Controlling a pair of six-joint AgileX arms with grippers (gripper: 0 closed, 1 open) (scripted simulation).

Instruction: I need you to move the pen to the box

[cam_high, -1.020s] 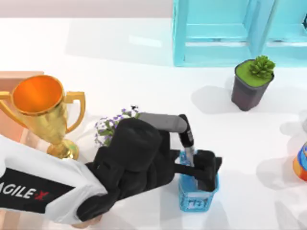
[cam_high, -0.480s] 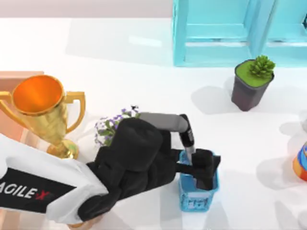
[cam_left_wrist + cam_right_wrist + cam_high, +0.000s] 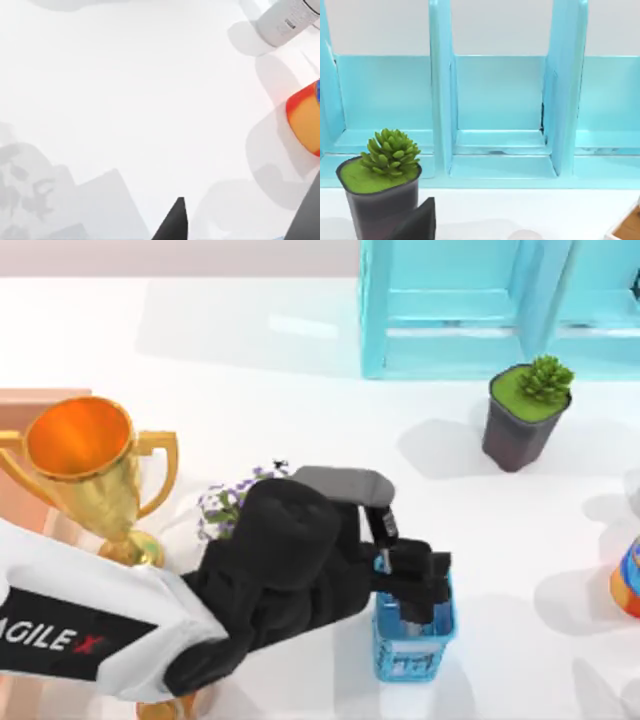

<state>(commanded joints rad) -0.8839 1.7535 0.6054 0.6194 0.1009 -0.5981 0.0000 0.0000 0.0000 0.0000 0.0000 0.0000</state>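
Our left gripper [image 3: 415,592] sits in the blue cup [image 3: 412,645], right over the pen [image 3: 382,525]. It stands near-upright, black cap up. Can't tell finger state. Box [image 3: 30,455] far left.

Top view looking down over surface [image 3: 250,350]; right wrist facing cabinet [image 3: 500,115] and plant [image 3: 382,170], both shared with top.
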